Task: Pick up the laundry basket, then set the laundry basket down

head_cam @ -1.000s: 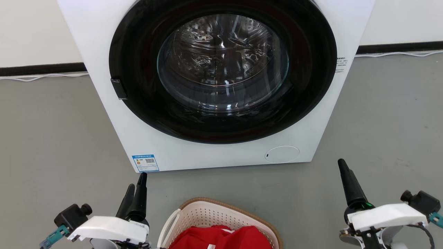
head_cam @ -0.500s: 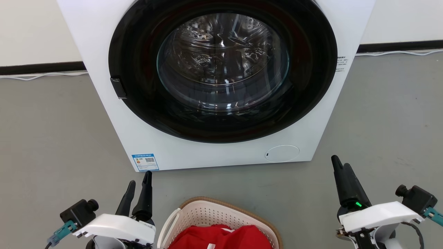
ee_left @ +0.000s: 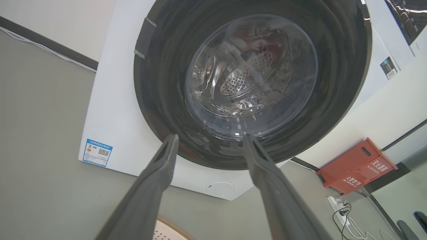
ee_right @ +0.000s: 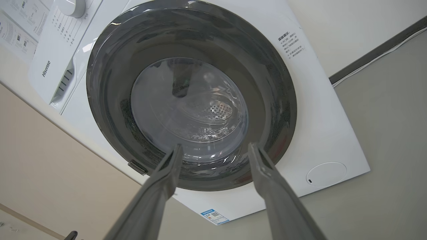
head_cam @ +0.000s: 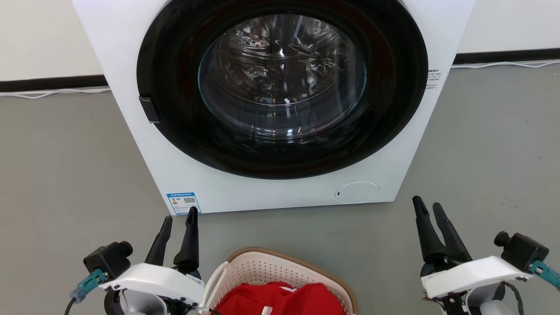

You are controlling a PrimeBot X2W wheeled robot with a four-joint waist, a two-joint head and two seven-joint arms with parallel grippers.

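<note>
Two grippers of mine rise from the bottom of the head view, fingers pointing up toward a white washing machine point(head_cam: 280, 194). My left gripper point(head_cam: 180, 214) has its two dark fingers spread apart with nothing between them. My right gripper point(head_cam: 425, 202) is likewise parted and empty.

The laundry basket point(head_cam: 271, 267) sits at the bottom centre, cut off by the lower edge. Its walls are cream and perforated, its rim brown, and a red cloth point(head_cam: 280, 299) is heaped inside. My left wrist is just beside the basket's white left handle; I cannot tell whether they touch. My right gripper is well apart from the basket, off to its right.

A strip of bare floor point(head_cam: 65, 166), smooth, matt and grey, lies between the basket and the machine. The machine's round door point(head_cam: 282, 78) is shut, dark-ringed with a clear glass centre showing the steel drum. A blue label point(head_cam: 183, 203) sits at its lower left corner and a round cover point(head_cam: 357, 192) at its lower right.

Behind the machine a pale wall point(head_cam: 43, 35) meets the floor at a black skirting strip point(head_cam: 52, 83), and a thin white cable point(head_cam: 57, 92) runs along it. In my left wrist view a red box point(ee_left: 357, 166) stands against the wall beyond the machine, and a white power strip point(ee_left: 335, 201) lies on the floor near it.
</note>
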